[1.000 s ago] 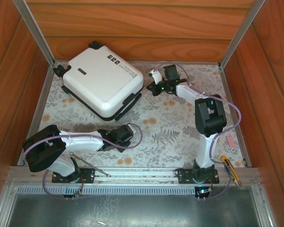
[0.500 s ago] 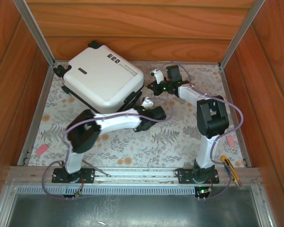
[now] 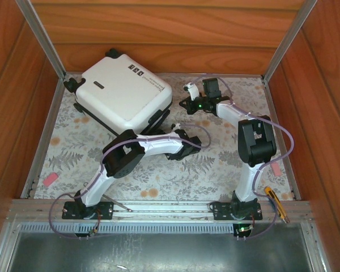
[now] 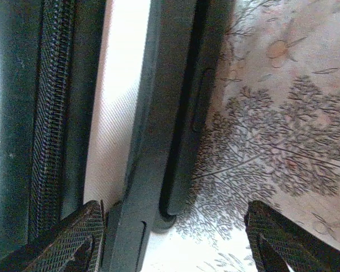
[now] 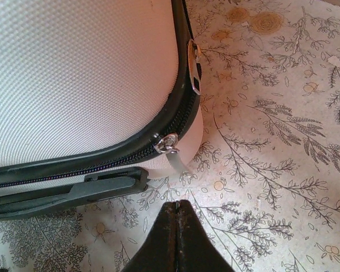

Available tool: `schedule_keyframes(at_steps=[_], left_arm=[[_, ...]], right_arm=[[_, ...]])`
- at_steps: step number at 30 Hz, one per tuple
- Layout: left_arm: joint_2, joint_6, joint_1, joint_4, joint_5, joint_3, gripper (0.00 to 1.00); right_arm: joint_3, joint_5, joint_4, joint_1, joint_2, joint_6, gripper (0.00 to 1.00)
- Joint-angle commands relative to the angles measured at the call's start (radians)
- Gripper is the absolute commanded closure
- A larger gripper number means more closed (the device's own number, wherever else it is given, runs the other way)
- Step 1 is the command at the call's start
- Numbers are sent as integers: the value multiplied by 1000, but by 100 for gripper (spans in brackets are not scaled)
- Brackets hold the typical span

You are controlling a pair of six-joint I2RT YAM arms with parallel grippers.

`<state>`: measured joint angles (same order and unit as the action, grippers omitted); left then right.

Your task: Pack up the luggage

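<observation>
The white luggage [image 3: 124, 97] lies flat and closed at the back left of the flowered mat. My left gripper [image 3: 169, 126] reaches its near right edge. In the left wrist view the left gripper [image 4: 175, 241] stands open, and the luggage's black handle [image 4: 158, 158] lies between the fingers, close to the left finger [image 4: 73, 238]. My right gripper [image 3: 188, 90] is off the luggage's right corner. In the right wrist view the right gripper [image 5: 177, 205] is shut and empty, a little short of a silver zipper pull [image 5: 173, 148] on the luggage [image 5: 73, 73].
A pink eraser [image 3: 50, 179] lies at the mat's left edge and another [image 3: 276, 169] at its right edge. A yellow utility knife [image 3: 276, 203] rests on the near rail. A thin metal rod [image 3: 107, 198] lies by the left base. Wooden walls enclose the table.
My left arm has swung from the near left up to the luggage's near right edge, and its gripper has opened. The right gripper has drifted slightly to the right.
</observation>
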<state>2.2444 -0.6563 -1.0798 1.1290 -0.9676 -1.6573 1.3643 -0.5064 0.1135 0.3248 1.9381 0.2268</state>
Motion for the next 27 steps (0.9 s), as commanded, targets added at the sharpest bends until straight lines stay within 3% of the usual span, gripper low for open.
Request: schedule_keyframes(at_steps=[1,19,27], left_arm=[[29,-8,19,39,-16,-41,30],[104,69,87,3,84,-115,34],[66,179,123,-89,198,-134,38]], right_arm=[[-10,-32,14,-4,-21,0,100],[-8,-31,35,-5,-17,10,100],[-13,-30,40,-5,-22,14,100]])
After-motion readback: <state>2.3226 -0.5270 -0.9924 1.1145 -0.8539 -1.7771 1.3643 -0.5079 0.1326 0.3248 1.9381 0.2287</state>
